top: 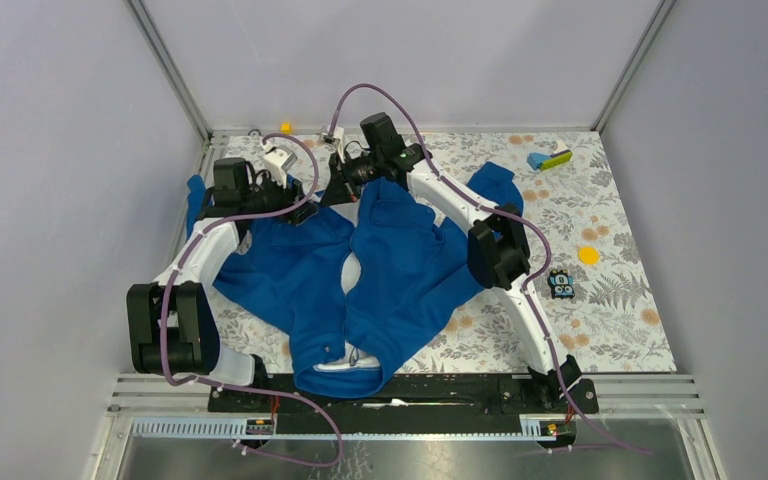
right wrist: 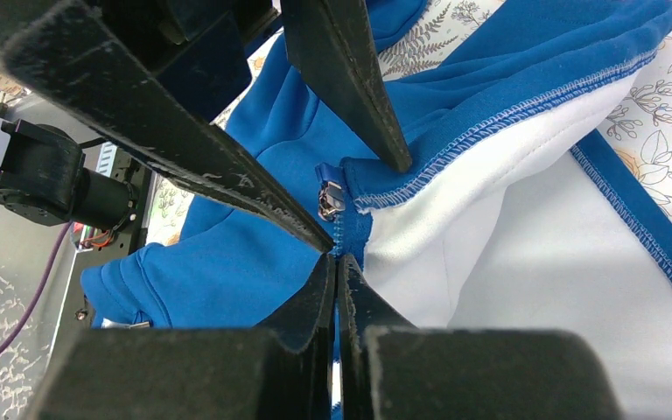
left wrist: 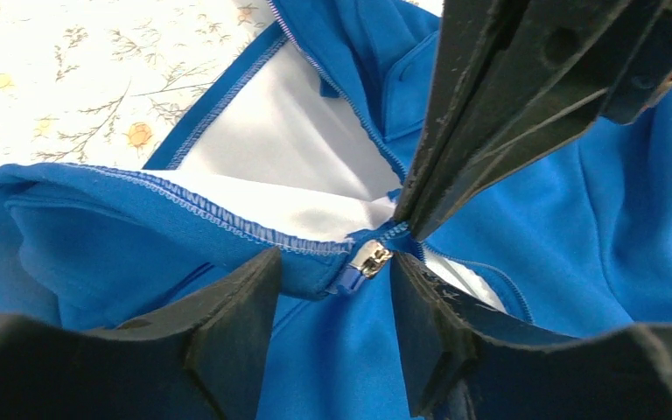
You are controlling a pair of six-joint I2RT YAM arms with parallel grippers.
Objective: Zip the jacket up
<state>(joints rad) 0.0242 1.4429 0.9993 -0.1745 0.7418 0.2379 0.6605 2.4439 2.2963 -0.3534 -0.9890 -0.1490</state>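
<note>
While R claw [right wrist: 337, 265] pinches jacket [right wrist: 194, 273], L claw [left wrist: 336, 268] gapes

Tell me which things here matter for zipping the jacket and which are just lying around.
For the job: royal-blue fabric jacket, its silver metal zipper slider, left hand, right hand.
Lying about: flat yellow round disc, blue-and-green block, small black blue-dotted gadget, tiny yellow cube.
</note>
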